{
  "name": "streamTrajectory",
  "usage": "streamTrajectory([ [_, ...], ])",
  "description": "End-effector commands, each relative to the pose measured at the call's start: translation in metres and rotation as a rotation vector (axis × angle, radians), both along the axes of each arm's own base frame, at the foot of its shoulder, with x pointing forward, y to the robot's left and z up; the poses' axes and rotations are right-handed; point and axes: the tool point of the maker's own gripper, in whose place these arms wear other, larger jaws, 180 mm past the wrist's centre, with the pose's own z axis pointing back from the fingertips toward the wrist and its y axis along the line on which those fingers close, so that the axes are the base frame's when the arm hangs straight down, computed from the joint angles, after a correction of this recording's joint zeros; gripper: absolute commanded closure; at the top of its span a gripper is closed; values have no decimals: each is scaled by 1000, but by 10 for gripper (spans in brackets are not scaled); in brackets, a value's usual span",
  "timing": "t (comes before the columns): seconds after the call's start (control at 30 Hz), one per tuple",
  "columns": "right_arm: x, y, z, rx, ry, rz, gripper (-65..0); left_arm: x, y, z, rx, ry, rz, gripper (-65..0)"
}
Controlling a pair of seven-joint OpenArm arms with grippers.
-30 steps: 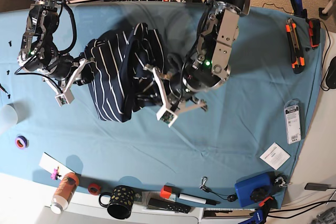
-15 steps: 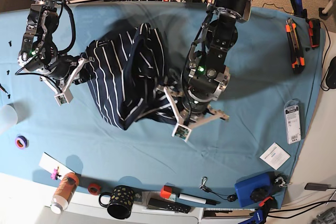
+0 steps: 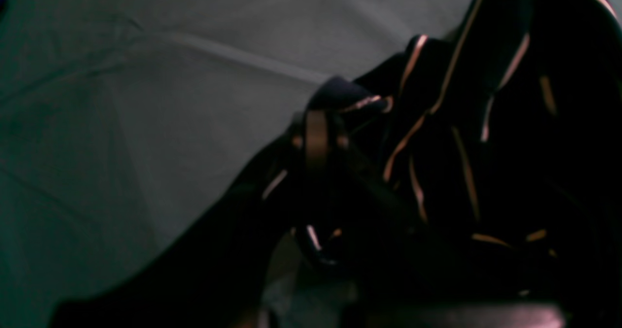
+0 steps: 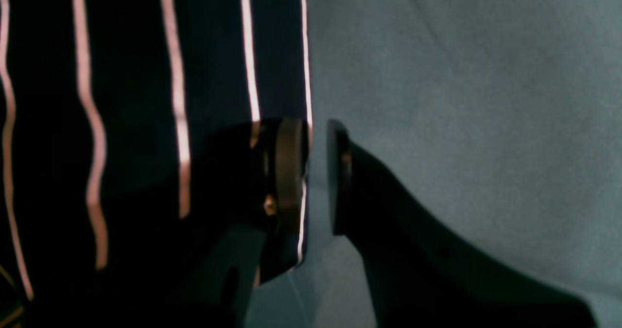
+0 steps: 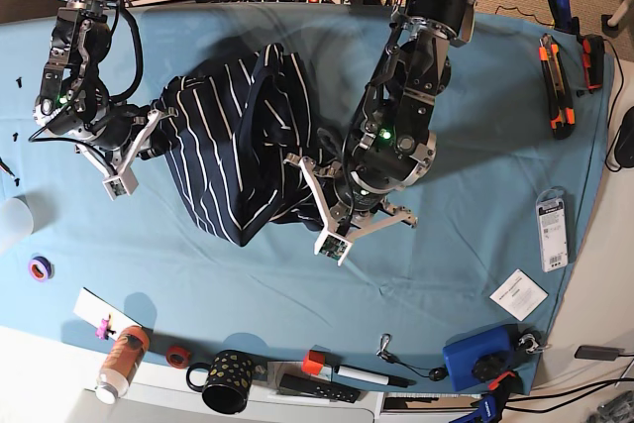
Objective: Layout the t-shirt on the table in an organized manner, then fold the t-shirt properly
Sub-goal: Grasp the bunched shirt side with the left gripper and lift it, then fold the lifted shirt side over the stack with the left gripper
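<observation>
The t-shirt point(image 5: 233, 146), dark navy with thin white stripes, lies bunched on the teal table point(image 5: 475, 195), left of centre. My left gripper point(image 5: 315, 207) is at its lower right corner. In the left wrist view it point(image 3: 320, 124) is shut on a fold of the shirt point(image 3: 486, 148) over the table point(image 3: 146, 99). My right gripper point(image 5: 157, 136) is at the shirt's left edge. In the right wrist view it point(image 4: 318, 172) stands almost shut, with the shirt's edge point(image 4: 136, 99) in the narrow gap, above the table point(image 4: 461, 75).
Along the front edge stand an orange bottle point(image 5: 121, 362), a dotted black mug point(image 5: 226, 381), a marker point(image 5: 347, 371) and a blue box point(image 5: 480, 359). A white card point(image 5: 517, 294), a packet point(image 5: 553, 230) and orange-black tools point(image 5: 553, 81) lie at the right.
My left arm pulled the shirt's lower right corner down and right, then came back a little up and left. The shirt has spread slightly. The right arm has hardly moved.
</observation>
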Motion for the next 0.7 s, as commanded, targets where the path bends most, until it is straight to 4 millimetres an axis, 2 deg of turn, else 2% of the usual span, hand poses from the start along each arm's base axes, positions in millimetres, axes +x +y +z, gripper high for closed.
streamTrajectory([
  [0.0, 10, -3, 13, -5, -52, 5, -96, 8, -4, 19, -28, -55, 1, -23],
  [0.1, 10, -3, 13, -5, -52, 5, -96, 9, -2, 19, -18, -59, 6, -237],
  [0.17, 10, -3, 13, -5, -52, 5, -96, 13, 5, 19, 8, -70, 42, -299],
  [0.3, 10, -3, 13, -5, -52, 5, -96, 20, 32, 26, 67, -103, 181, -301],
  [0.37, 10, -3, 13, -5, -52, 5, -96, 17, 33, 31, 56, -90, 187, -300],
  [0.4, 10, -3, 14, -5, -53, 5, -96, 13, 26, 32, 20, -76, 158, -301],
  [0.53, 10, -3, 14, -5, -53, 5, -96, -15, -26, 29, -140, -3, -107, -300],
  [0.6, 10, -3, 14, -5, -53, 5, -96, -26, -37, 27, -176, 15, -176, -301],
  [0.67, 10, -3, 13, -5, -52, 5, -96, -27, -37, 24, -173, 12, -171, -301],
])
